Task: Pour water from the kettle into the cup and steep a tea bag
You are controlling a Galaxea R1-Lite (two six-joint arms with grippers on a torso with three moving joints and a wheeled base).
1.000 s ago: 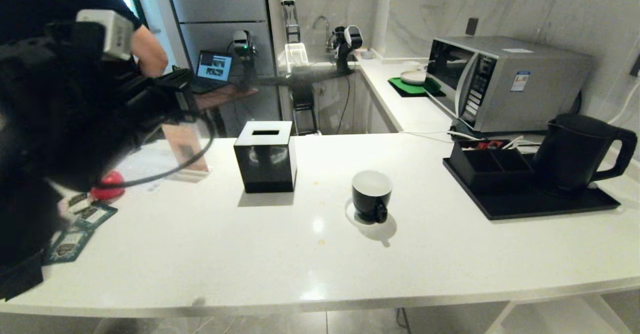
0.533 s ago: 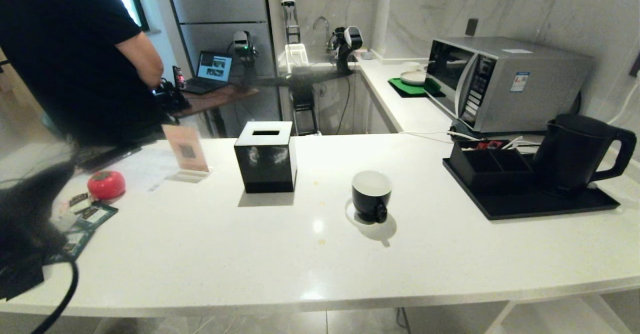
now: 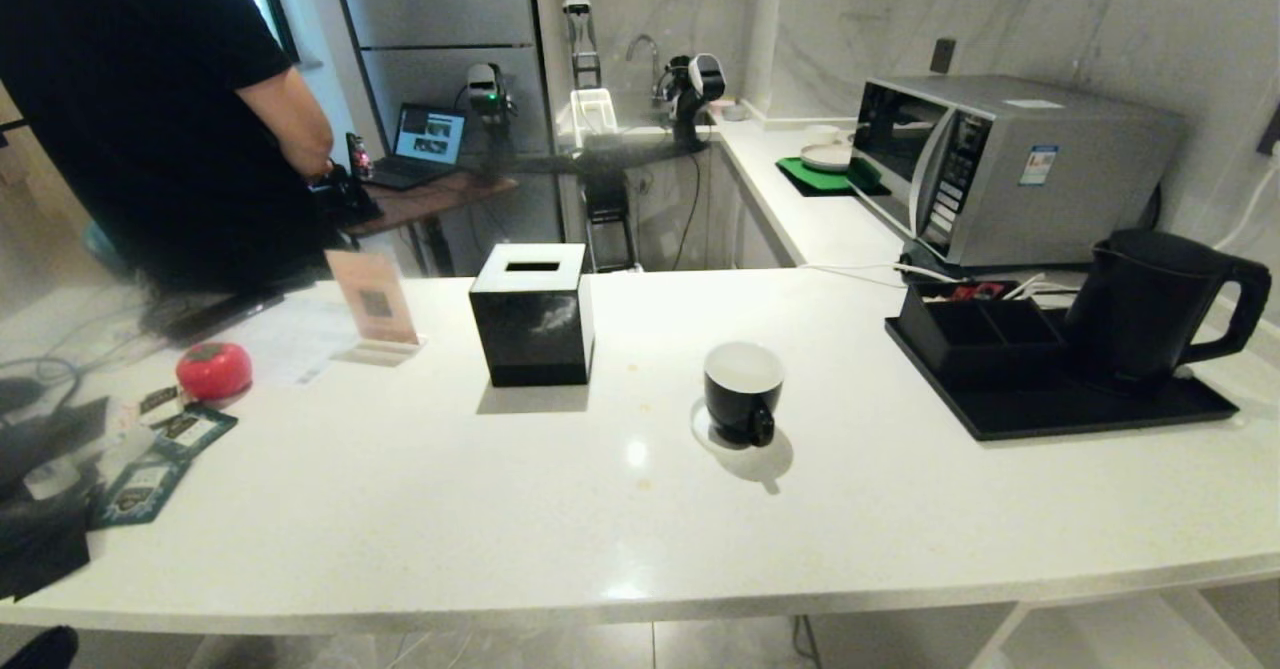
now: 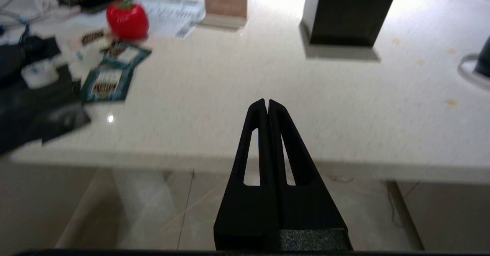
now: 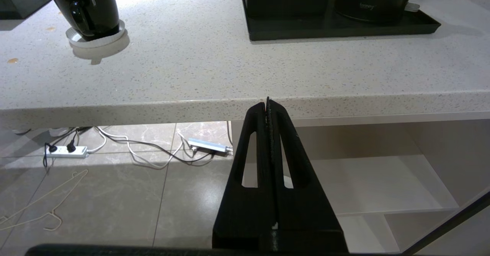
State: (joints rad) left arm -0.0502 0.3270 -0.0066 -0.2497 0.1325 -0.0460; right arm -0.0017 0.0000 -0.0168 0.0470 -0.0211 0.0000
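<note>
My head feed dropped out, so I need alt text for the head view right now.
A small glossy black cup with white inside stands mid-counter on a white stone countertop. To its right, a tall matte-black kettle sits on a black tray; to its left, a black cube tissue box. Only the left gripper's tip shows, at the bottom-left corner.

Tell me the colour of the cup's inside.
White inside the black cup; the head view shows it best.

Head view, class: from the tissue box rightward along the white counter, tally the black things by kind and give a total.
Tissue box: 1
Cup: 1
Tray: 1
Divided box: 1
Kettle: 1
Total: 5
</note>
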